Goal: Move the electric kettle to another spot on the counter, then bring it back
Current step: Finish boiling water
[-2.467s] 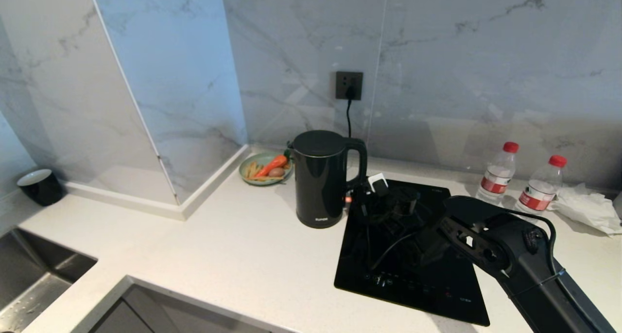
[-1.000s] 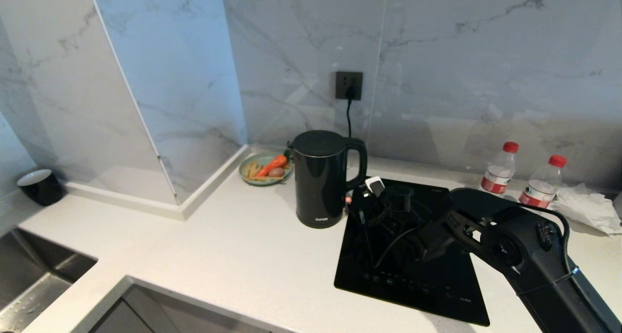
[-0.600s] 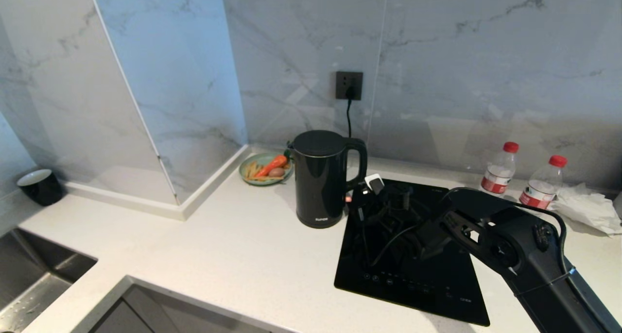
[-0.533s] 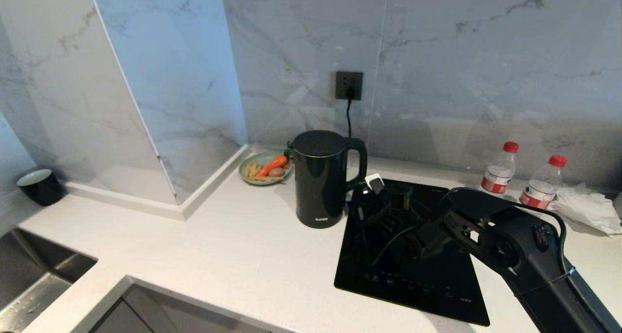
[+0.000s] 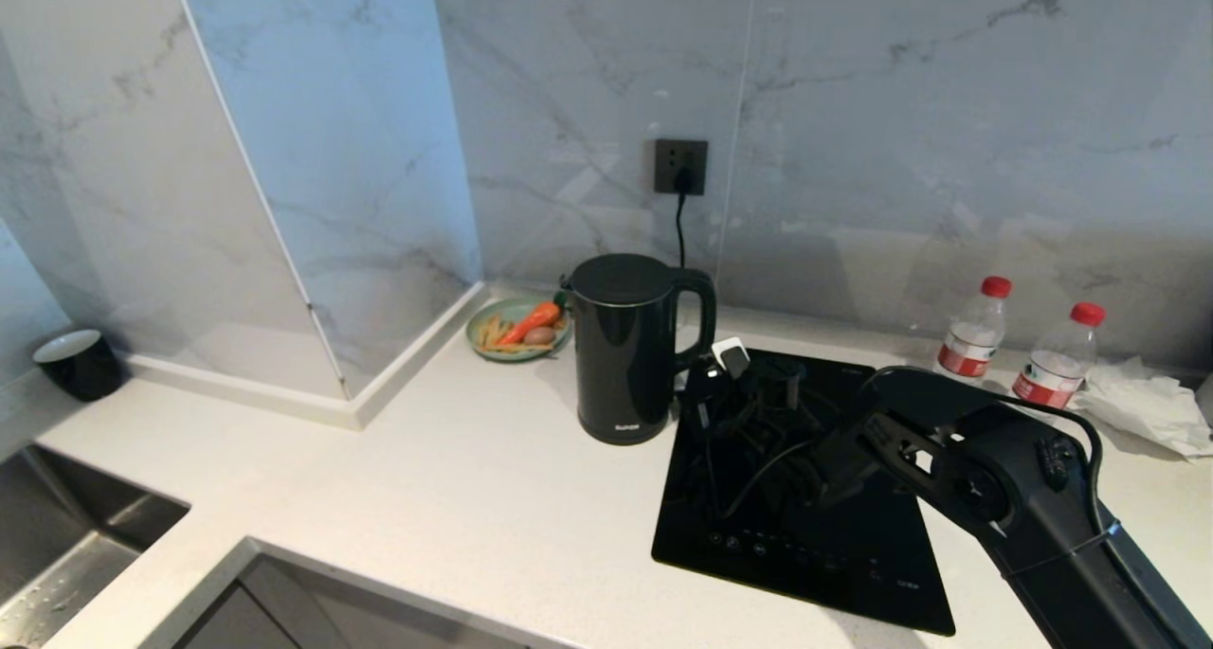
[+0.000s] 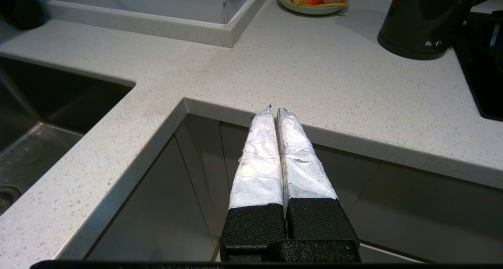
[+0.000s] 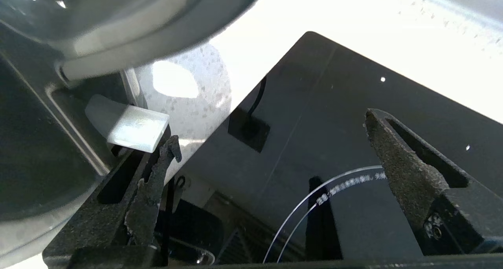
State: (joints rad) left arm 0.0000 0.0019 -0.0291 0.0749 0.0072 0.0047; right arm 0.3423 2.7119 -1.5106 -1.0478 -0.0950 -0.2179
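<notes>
Electric kettle (image 5: 625, 348) upright; right claw (image 5: 722, 376) spread beside handle.

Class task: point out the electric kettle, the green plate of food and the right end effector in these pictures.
electric kettle (image 5: 623, 365): head view, front of its black body.
green plate (image 5: 493, 347): head view, front rim.
right end effector (image 7: 271, 143): right wrist view, between its open fingertips.

The electric kettle (image 5: 625, 346) stands on the counter (image 5: 455, 497), left of the cooktop (image 5: 805, 535).

A flat black glass cooktop (image 5: 805, 535) lies right of centre; two red-capped clear bottles (image 5: 968, 338) stand far right, a green plate of vegetables (image 5: 516, 332) far back.
</notes>
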